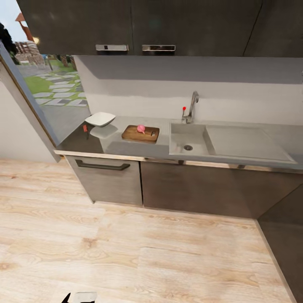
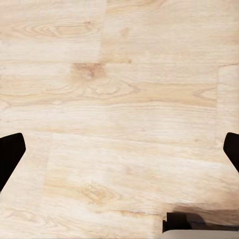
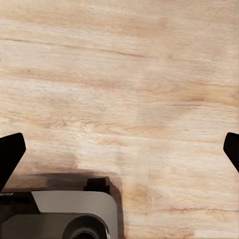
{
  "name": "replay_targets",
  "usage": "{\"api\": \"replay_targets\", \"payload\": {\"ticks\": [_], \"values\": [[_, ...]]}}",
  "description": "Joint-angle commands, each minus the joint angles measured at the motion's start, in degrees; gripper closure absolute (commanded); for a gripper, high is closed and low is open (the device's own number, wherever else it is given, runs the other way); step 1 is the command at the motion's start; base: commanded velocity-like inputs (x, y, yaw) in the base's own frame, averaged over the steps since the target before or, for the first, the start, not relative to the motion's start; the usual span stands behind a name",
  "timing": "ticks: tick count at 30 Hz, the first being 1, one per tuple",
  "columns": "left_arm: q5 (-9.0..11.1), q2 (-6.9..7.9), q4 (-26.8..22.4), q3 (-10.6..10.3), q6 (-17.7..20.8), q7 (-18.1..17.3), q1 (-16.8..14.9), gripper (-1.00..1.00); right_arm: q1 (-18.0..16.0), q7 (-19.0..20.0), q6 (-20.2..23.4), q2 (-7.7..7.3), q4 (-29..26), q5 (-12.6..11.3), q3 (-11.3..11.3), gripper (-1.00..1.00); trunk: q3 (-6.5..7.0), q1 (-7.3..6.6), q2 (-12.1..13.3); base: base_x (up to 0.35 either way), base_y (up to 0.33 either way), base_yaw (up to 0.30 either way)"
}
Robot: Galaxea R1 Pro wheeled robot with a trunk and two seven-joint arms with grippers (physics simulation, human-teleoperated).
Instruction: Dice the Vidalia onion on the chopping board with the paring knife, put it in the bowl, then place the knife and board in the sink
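Pale wood floor (image 1: pixel 139 252) lies bare between robot and the dark lower cabinets (image 1: pixel 189 189). Glossy countertop (image 1: pixel 126 147): chopping board (image 1: pixel 140 134) just beside the sink (image 1: pixel 189 143) on its window side, Vidalia onion (image 1: pixel 141 128) on the board; bowl (image 1: pixel 100 119) beyond it, paring knife (image 1: pixel 85 129) near the bowl. Left gripper (image 2: pixel 119 149) and right gripper (image 3: pixel 119 149) both spread wide over floor, holding nothing.

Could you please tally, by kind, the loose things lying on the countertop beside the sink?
Bowl: 1
Chopping board: 1
Vidalia onion, on the board: 1
Paring knife, red-handled, beside the bowl: 1
Total: 4
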Motion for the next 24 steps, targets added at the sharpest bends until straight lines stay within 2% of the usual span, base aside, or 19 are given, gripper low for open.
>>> {"api": "replay_targets", "payload": {"ticks": [1,24], "values": [[0.2,-0.04,0.2,-0.5,-0.2,0.2,-0.1,-1.00,0.0,-0.3,-0.1,-0.06,0.0,-0.3,0.5,-1.00,0.01,0.03,-0.1,0.000,0.000,0.000],[0.2,0.40,0.2,-0.5,-0.2,0.3,-0.1,-1.00,0.0,-0.3,-0.1,-0.01,0.0,-0.3,0.5,-1.00,2.09,0.03,-0.1,0.000,0.000,0.000]]}}
